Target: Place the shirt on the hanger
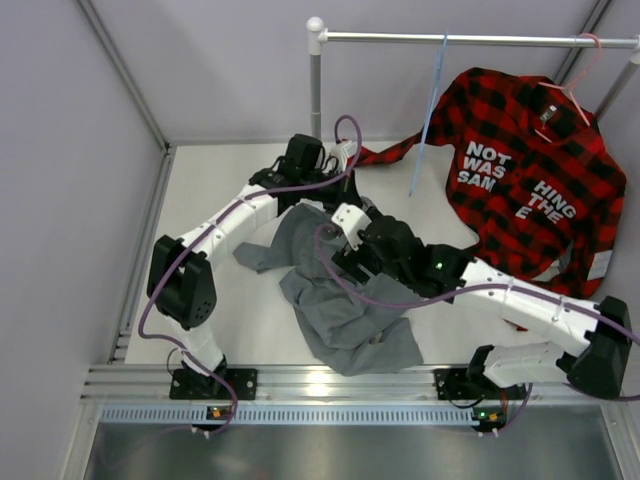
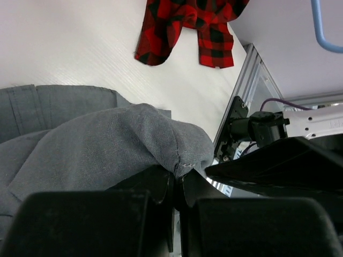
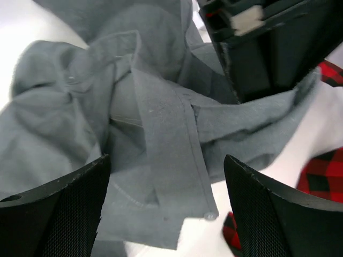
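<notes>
The worktop (image 1: 215,190) carries the shirt (image 1: 345,320) in a crumpled heap between the two arms, and no part of it is on the hanger (image 1: 430,110), which hangs alone from the rail (image 1: 480,40) at the back, well apart from the cloth. The left tool (image 2: 177,184) is closed on a fold of the shirt, while the right tool (image 3: 166,209) stands wide open over the shirt and holds nothing. I judge the task is only at its beginning: spreading the shirt and bringing shirt and hanger together are both left to do.
</notes>
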`<state>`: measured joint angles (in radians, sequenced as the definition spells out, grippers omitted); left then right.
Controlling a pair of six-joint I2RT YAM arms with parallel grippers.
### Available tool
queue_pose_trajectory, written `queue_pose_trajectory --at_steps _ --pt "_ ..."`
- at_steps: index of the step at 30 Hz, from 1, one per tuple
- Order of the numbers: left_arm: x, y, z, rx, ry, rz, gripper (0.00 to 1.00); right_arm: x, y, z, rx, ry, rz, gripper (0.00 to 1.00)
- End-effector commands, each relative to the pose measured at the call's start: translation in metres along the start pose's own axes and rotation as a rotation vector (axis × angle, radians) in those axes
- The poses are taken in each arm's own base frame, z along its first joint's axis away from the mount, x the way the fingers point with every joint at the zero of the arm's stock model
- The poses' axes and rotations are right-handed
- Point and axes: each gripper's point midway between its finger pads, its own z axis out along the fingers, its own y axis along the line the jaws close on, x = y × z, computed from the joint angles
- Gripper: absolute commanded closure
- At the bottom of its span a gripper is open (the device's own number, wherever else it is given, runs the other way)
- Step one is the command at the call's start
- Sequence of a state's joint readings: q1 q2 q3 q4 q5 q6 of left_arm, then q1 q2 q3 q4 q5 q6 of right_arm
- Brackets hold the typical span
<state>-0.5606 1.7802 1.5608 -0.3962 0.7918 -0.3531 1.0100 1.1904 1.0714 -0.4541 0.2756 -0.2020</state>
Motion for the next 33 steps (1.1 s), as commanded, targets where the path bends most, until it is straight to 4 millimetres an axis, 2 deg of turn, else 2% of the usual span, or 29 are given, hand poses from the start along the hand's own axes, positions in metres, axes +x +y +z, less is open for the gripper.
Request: queue_pose_trajectory --at_steps 1,4,6,7,9,11,12,13,15,16,17,19,20,21,22,23,24,25,26,27,28,29,30,31,32,33 --pt "-0.029 -0.008 -0.002 0.003 -0.076 0.008 1.00 -0.009 -0.019 0.019 0.159 -0.011 -0.073 0.17" --pt "-0.032 -0.005 -0.001 -0.021 -0.089 -0.026 1.00 0.000 -0.022 0.032 0.208 0.007 -0.089 0.18" --pt "-0.034 -0.005 -0.002 -0.020 -0.093 -0.037 1.00 0.001 -0.030 0.039 0.288 -0.012 -0.079 0.18" --pt "-0.035 -0.005 -0.001 -0.024 -0.098 -0.044 1.00 0.009 -0.032 0.042 0.313 -0.001 -0.092 0.19" --pt "-0.038 -0.008 -0.003 -0.024 -0.109 -0.046 1.00 0.003 -0.036 0.046 0.348 -0.044 -0.066 0.23" --pt "-0.040 -0.013 -0.005 -0.012 -0.116 -0.048 1.00 0.006 -0.044 0.047 0.409 -0.043 -0.063 0.45" --pt "-0.041 -0.015 -0.006 -0.009 -0.117 -0.047 1.00 -0.004 -0.050 0.046 0.451 -0.092 -0.029 0.65" --pt "-0.042 -0.017 -0.009 -0.008 -0.123 -0.044 1.00 -0.004 -0.056 0.043 0.488 -0.097 -0.022 0.98" --pt "-0.045 -0.015 -0.012 -0.030 -0.140 -0.018 0.99 -0.010 -0.057 0.038 0.485 -0.109 -0.006 1.00" --pt "-0.051 -0.017 -0.020 -0.042 -0.164 0.000 0.89 -0.021 -0.058 0.032 0.470 -0.136 0.033 1.00" --pt "-0.057 -0.011 -0.025 -0.087 -0.195 0.012 0.53 -0.025 -0.057 0.029 0.460 -0.141 0.049 1.00" --pt "-0.069 -0.001 -0.041 -0.176 -0.263 0.062 0.30 -0.029 -0.052 0.025 0.394 -0.107 0.098 1.00" --pt "-0.085 0.002 -0.062 -0.288 -0.355 0.101 0.23 -0.027 -0.056 0.024 0.375 -0.076 0.127 1.00" --pt "-0.079 0.013 -0.067 -0.348 -0.374 0.119 0.21 -0.025 -0.056 0.023 0.353 -0.047 0.153 1.00" --pt "-0.080 0.015 -0.076 -0.383 -0.422 0.131 0.19 -0.020 -0.055 0.023 0.310 0.010 0.202 1.00" --pt "-0.094 0.008 -0.087 -0.382 -0.522 0.179 0.17 -0.019 -0.055 0.022 0.286 0.033 0.226 1.00" --pt "-0.099 -0.005 -0.111 -0.409 -0.623 0.202 0.16 -0.018 -0.055 0.021 0.268 0.051 0.262 1.00" --pt "-0.074 0.017 -0.109 -0.456 -0.625 0.142 0.16 -0.018 -0.056 0.018 0.238 0.068 0.317 1.00" --pt "-0.076 0.016 -0.120 -0.467 -0.700 0.140 0.16 -0.019 -0.056 0.016 0.226 0.071 0.342 0.99" --pt "-0.074 0.012 -0.148 -0.522 -0.804 0.079 0.16 -0.019 -0.057 0.014 0.216 0.075 0.365 0.98" --pt "-0.049 0.032 -0.148 -0.578 -0.798 0.011 0.16 -0.025 -0.058 0.010 0.194 0.060 0.395 0.97" --pt "-0.038 0.036 -0.153 -0.587 -0.814 -0.033 0.16 -0.024 -0.057 0.007 0.183 0.066 0.401 0.97" --pt "-0.030 0.025 -0.161 -0.552 -0.854 -0.088 0.16 -0.026 -0.057 0.004 0.173 0.064 0.409 0.98" --pt "-0.018 0.025 -0.157 -0.528 -0.839 -0.114 0.17 -0.031 -0.057 0.001 0.156 0.053 0.424 0.99" --pt "0.004 0.035 -0.147 -0.526 -0.796 -0.145 0.18 -0.032 -0.057 -0.001 0.147 0.056 0.427 0.99" --pt "0.011 0.025 -0.144 -0.487 -0.791 -0.149 0.19 -0.036 -0.059 -0.004 0.143 0.047 0.442 1.00"
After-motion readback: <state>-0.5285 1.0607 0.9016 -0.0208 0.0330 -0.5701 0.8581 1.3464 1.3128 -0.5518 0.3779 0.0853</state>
